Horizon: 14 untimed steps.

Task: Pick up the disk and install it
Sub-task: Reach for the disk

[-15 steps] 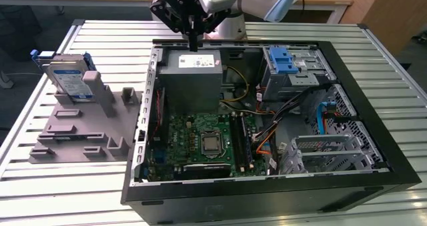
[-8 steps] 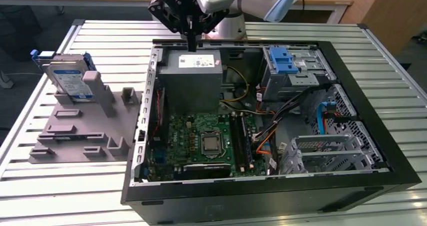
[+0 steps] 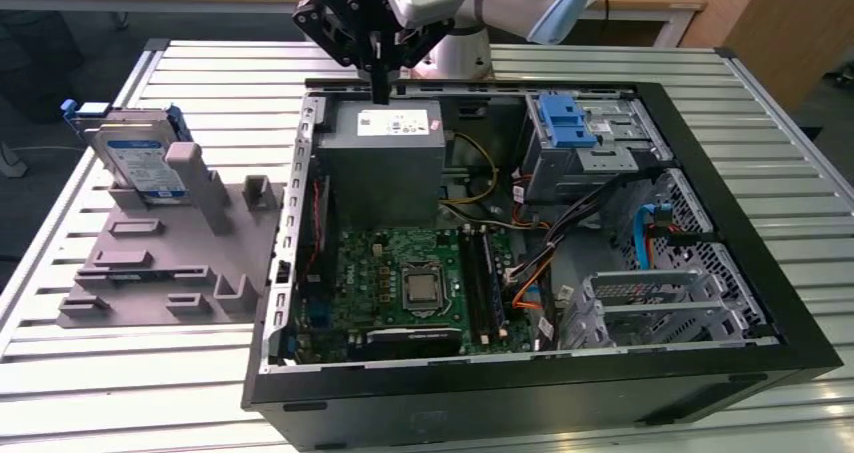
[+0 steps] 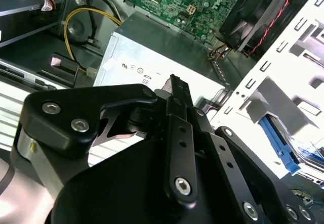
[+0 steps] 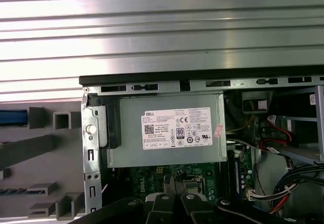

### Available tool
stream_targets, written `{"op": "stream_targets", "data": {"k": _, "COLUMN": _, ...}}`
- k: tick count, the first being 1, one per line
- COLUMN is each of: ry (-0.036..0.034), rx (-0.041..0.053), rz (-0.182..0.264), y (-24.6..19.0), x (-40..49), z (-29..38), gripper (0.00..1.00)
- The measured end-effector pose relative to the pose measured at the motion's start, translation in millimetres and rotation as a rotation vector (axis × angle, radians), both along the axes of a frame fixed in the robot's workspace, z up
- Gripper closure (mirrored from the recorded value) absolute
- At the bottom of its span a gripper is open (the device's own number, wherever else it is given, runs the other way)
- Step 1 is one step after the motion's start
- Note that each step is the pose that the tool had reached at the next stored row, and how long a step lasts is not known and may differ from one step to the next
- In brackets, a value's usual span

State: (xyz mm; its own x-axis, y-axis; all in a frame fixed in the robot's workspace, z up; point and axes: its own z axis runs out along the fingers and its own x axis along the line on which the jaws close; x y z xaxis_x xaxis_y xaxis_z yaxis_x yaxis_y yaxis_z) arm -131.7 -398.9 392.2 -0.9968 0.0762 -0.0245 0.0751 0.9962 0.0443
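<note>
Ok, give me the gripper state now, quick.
Gripper: closed, holding nothing, poised over the grey metal box in the computer case. The disk stands apart on the grey fixture.

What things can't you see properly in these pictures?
- Disk: exterior view, a grey holder post covers one side.
- Grey metal box: second wrist view, the gripper hides its near part.
- Motherboard: first wrist view, the gripper covers part of it.
</note>
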Motion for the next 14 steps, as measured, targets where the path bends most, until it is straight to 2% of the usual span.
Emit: {"op": "stream_targets", "data": {"k": 14, "ry": 0.0000, "rx": 0.0000, "rz": 0.000, "y": 0.0, "x": -3.4, "z": -0.5, "gripper": 0.89}}
